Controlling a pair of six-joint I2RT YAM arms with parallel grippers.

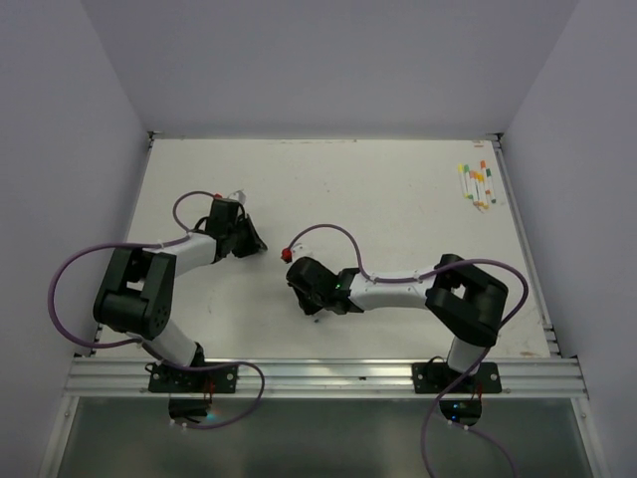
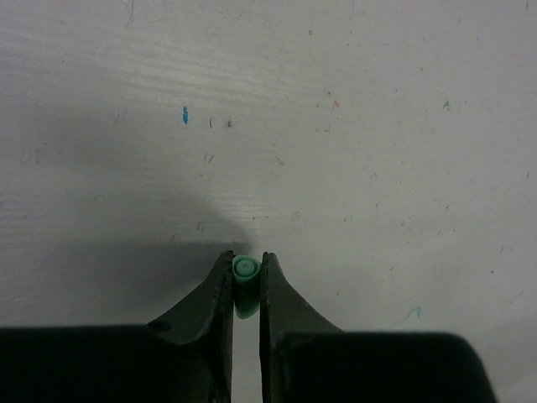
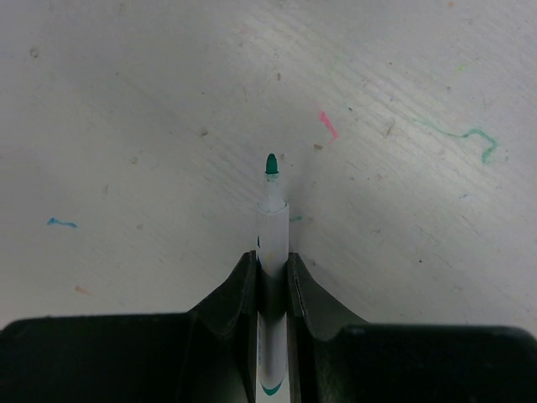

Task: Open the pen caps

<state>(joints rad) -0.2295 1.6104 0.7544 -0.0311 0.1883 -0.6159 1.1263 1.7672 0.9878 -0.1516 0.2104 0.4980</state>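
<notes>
Ideally, the green cap (image 2: 245, 270) pinched by the left gripper (image 2: 246, 277) and the bare-tipped pen (image 3: 272, 220) clamped by the right gripper (image 3: 272, 264) are lowered directly beneath the jaws before being released.

We see a matt white table (image 2: 336, 168), faintly grained and flecked with ink. The green cap (image 2: 245, 281) looks like smooth, slightly glossy plastic, and the pen (image 3: 272, 228) has a smooth white plastic barrel. At six o'clock in the top view runs a ribbed metal rail (image 1: 328, 376).
</notes>
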